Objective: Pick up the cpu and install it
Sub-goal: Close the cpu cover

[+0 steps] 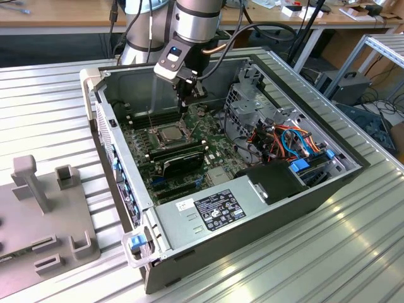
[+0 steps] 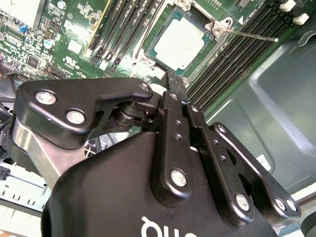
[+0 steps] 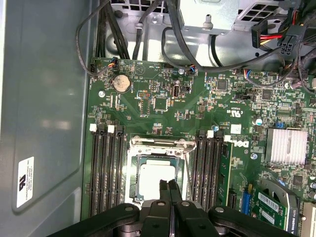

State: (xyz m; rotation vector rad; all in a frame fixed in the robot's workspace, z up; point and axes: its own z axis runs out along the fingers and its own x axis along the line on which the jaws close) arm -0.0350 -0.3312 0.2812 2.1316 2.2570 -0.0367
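— Jaws?
— Clenched together, empty; gripper [image 3: 169, 184] tip just above one cpu [image 3: 156, 176] edge.
— Cpu?
— Flat in its socket [image 3: 132, 170], memory slots [image 3: 106, 168] flanking both sides, open room overhead.

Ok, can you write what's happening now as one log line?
gripper: shut, holding nothing | cpu: lying in the open socket | position: gripper right over cpu, contact unclear

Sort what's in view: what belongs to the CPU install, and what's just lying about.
Job in hand:
small flat square silver-grey cpu, lying in the metal-framed socket
black claw, shut, close over it

Lying about:
round silver coin battery
finned silver heatsink
grey plastic holder beside the case
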